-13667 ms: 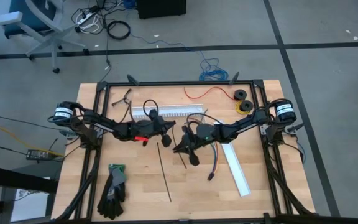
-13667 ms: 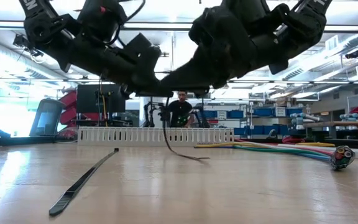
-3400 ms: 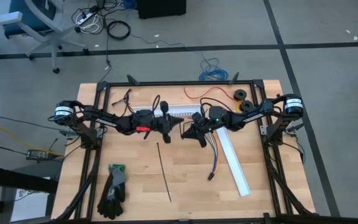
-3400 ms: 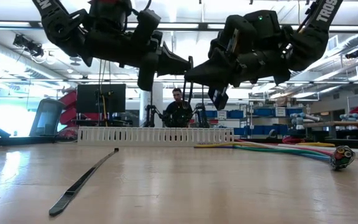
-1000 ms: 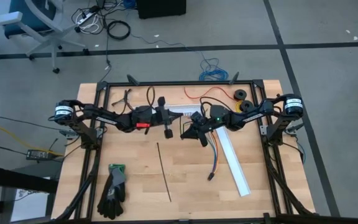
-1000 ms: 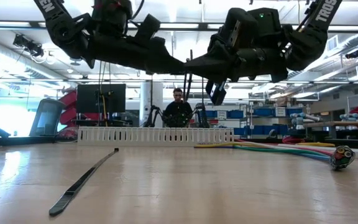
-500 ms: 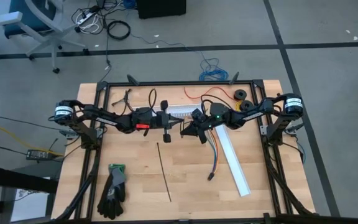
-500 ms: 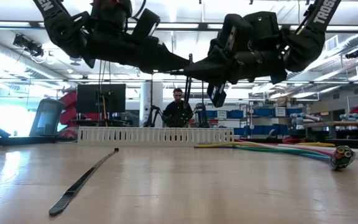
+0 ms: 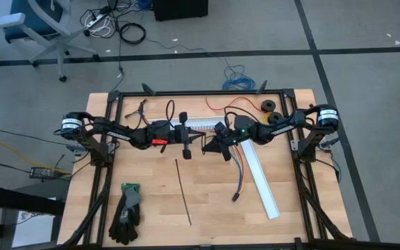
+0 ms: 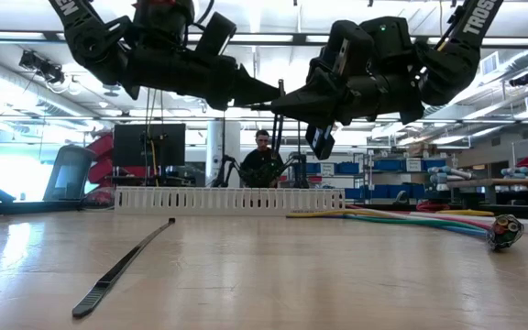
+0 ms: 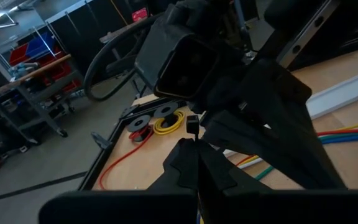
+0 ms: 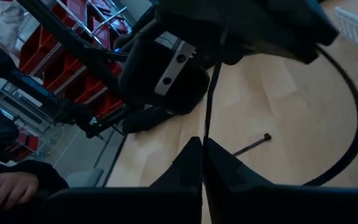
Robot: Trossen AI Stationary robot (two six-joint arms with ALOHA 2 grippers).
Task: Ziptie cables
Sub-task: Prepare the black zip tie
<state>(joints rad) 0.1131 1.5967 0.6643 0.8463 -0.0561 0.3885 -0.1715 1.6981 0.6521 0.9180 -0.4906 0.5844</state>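
Above the counter (image 9: 151, 201), the left gripper (image 10: 266, 94) and right gripper (image 10: 280, 99) meet tip to tip, fingers pinched narrow on one black zip tie (image 10: 278, 128); the cables (image 9: 239, 173) lie untouched.

Bright even overhead light, blown-out ceiling glare in low view, wrist views dim, near parts blurred

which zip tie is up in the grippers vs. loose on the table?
The thin black zip tie held upright in the air between the left gripper and right gripper. The other zip tie lies flat on the table, untouched.
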